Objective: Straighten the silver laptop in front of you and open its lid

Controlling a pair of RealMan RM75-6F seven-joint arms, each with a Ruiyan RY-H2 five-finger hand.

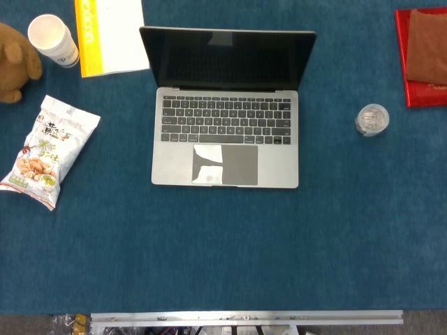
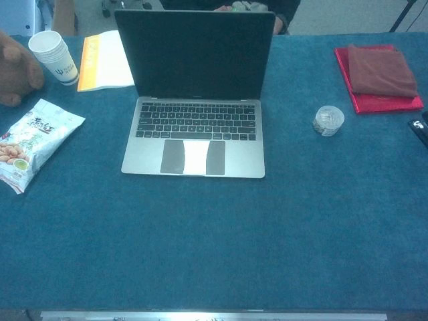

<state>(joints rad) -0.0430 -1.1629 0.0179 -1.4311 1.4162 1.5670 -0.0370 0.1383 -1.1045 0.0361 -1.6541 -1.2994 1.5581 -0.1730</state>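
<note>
The silver laptop [image 1: 225, 143] sits square to the table's front edge in the middle of the blue cloth. Its lid [image 1: 227, 59] is raised and the dark screen faces me. Keyboard and trackpad are fully exposed. The chest view shows the same laptop [image 2: 193, 144] with its lid [image 2: 194, 53] standing upright. Neither of my hands shows in the head view or the chest view, and nothing touches the laptop.
A snack bag [image 1: 49, 150], a paper cup [image 1: 52, 40], a brown plush toy [image 1: 14, 63] and a yellow-edged booklet [image 1: 110, 35] lie to the left. A small clear container [image 1: 371, 119] and a red book under a brown cloth [image 1: 422, 54] lie right. A black piece [image 2: 420, 129] pokes in at the chest view's right edge.
</note>
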